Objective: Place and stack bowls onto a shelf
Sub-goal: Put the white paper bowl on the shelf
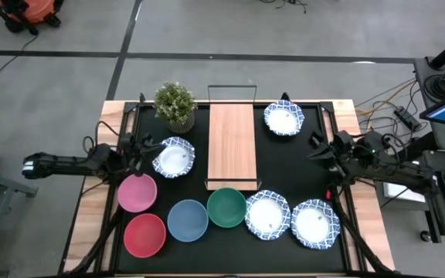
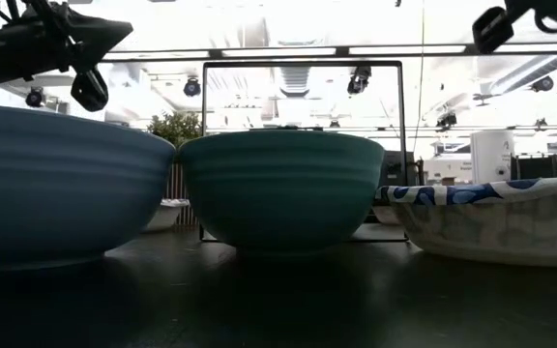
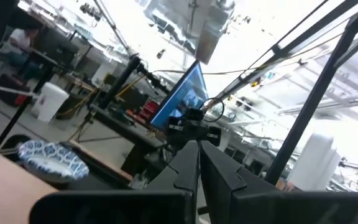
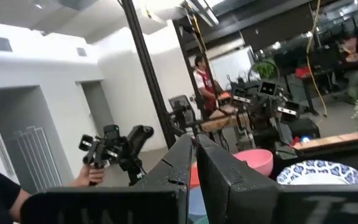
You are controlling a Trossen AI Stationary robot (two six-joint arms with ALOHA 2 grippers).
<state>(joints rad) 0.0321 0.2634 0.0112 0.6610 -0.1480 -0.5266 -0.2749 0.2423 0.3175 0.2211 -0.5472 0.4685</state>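
Observation:
The wooden shelf (image 1: 232, 147) lies at the mat's middle with nothing on it. Pink (image 1: 137, 192), red (image 1: 144, 235), blue (image 1: 188, 220) and green (image 1: 226, 207) bowls sit on the mat at the near left. Two blue-patterned white bowls (image 1: 266, 215) (image 1: 314, 224) sit near right, one (image 1: 174, 157) left of the shelf, one (image 1: 283, 118) far right. My left gripper (image 1: 141, 147) hovers shut beside the left patterned bowl. My right gripper (image 1: 319, 150) hovers shut right of the shelf. Both hold nothing.
A potted plant (image 1: 174, 104) stands at the far left of the mat, beside the shelf's far end. The shelf's black wire frame (image 2: 303, 66) rises behind the green bowl (image 2: 280, 188). A person (image 4: 204, 81) stands in the room beyond the table.

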